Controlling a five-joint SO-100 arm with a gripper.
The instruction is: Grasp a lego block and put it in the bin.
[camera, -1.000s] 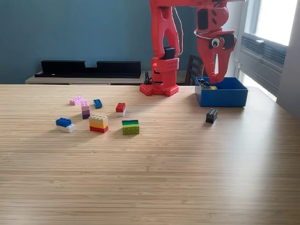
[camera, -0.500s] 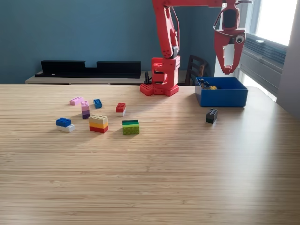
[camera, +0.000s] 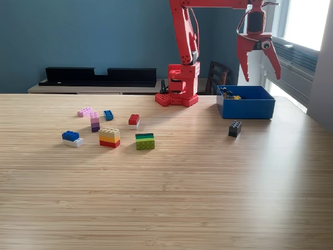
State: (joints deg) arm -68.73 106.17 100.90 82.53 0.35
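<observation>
Directly below spread-jawed, empty gripper (camera: 259, 74): bin (camera: 246, 108), well apart.

wooden table (camera: 208, 198), black shelf (camera: 99, 76), window (camera: 307, 21)

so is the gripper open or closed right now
Open. The gripper hangs above the bin with its two red jaws spread well apart and nothing between them.

The red arm (camera: 183, 49) rises from its base at the back of the exterior view and reaches level toward that view's right. Its gripper (camera: 259, 72) hangs pointing down, raised high, jaws spread wide apart and holding nothing.
</observation>
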